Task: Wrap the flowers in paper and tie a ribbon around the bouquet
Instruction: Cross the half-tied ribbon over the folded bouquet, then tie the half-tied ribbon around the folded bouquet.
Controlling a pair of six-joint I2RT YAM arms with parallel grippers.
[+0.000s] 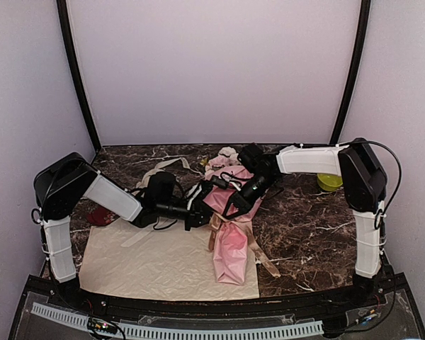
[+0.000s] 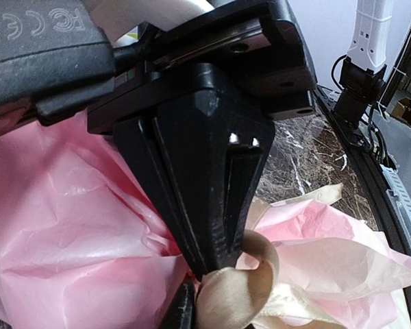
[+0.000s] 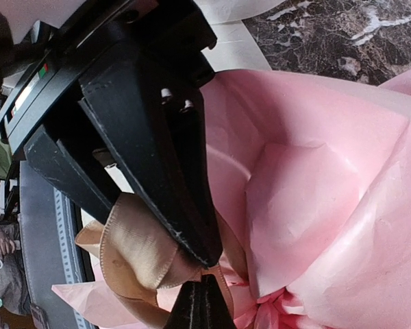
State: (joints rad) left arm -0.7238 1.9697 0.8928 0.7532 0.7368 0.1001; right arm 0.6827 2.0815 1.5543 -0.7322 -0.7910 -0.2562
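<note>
Right gripper [image 3: 204,273] seemingly pinches the ribbon [image 3: 133,255] — just beside the bouquet [image 3: 315,192].

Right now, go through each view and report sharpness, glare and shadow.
Top view: soft, even light, grainy; the dark tangle over the bouquet is hard to read. Left wrist view: the left fingers fill the frame, two small glints on them; the paper behind looks soft. Right wrist view: the ribbon weave and paper creases are sharp; the right fingers are near-featureless black.
</note>
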